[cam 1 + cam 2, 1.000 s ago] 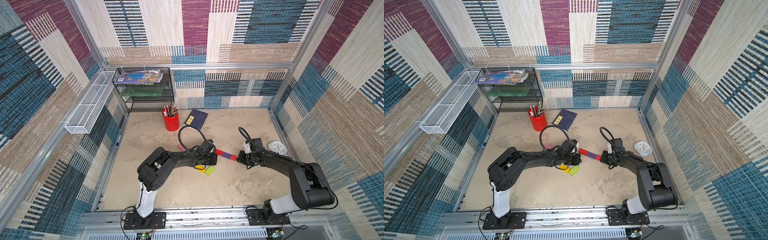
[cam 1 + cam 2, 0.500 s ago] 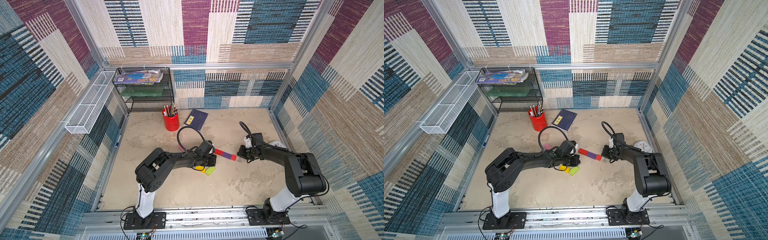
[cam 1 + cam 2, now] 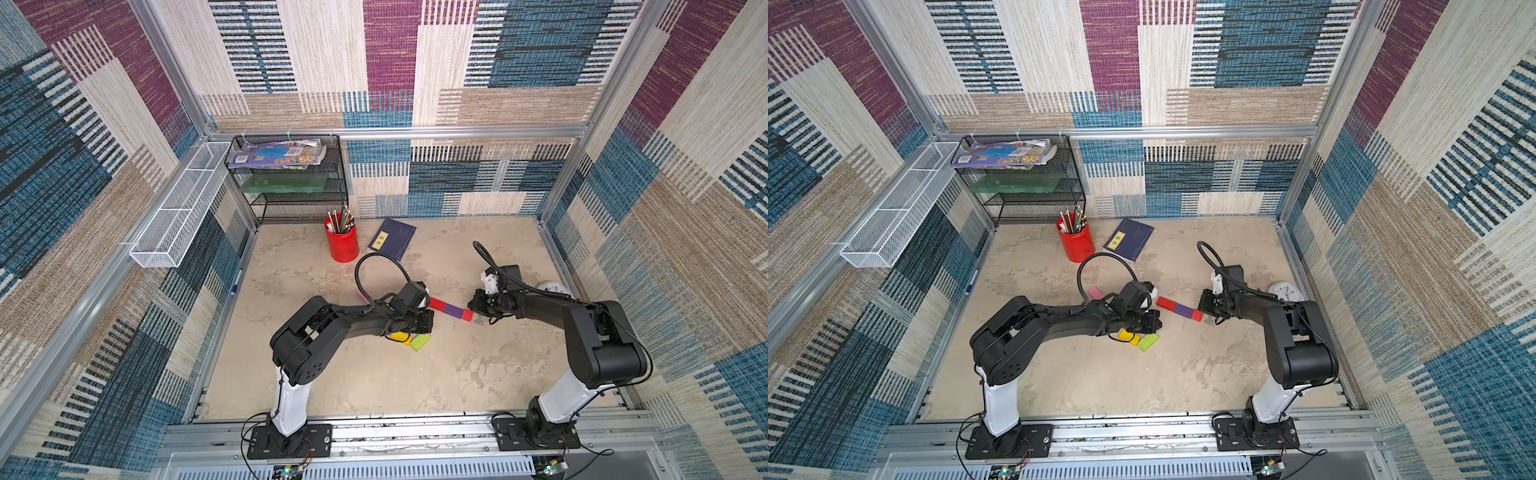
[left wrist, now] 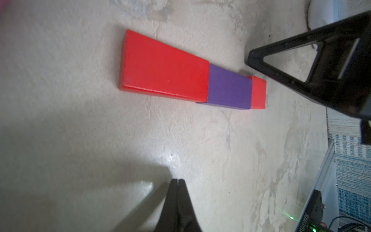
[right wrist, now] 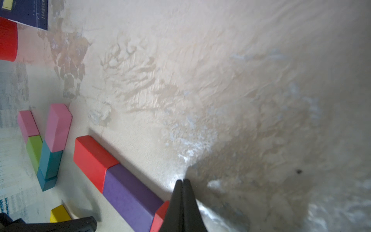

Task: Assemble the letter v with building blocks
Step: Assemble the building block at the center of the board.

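Pink, lime and teal slabs sit at the left, mostly hidden in both top views beneath the left arm (image 3: pixel 332 322), which lies low across the mottled, stone-look counter (image 3: pixel 374 386). Its jaws are pressed together and hold nothing. From the right wrist, a pink block (image 5: pixel 27 123), a lime green block (image 5: pixel 34 149) and a small teal square (image 5: pixel 47 182) form one line. A second pink block (image 5: pixel 58 126) and a teal block (image 5: pixel 49 160) form another, and the two lines converge like a narrow V. A yellow block (image 3: pixel 400 336) and a loose lime block (image 3: pixel 419 343) lie just beside that arm's wrist.

In the middle, a red block (image 4: pixel 164 64), a purple block (image 4: pixel 228 88) and a small red square (image 4: pixel 258 92) butt end to end in a straight row. All are flat, sharp-edged, solid-coloured pieces with a smooth matte finish.

At the right, the right arm (image 3: pixel 540 305) brings its jaws, also together and empty, to the row's small red end. Whether the tips touch the square is hard to tell from these angles.

The row looks the likelier casualty. Narrow tips pushing off-centre could spin the square, and three unjoined slick blocks could buckle at their seams rather than slide as one. The left arm, so low, could drag the yellow and lime pieces or scatter the V as it moves. The two arms face each other closely across the row.
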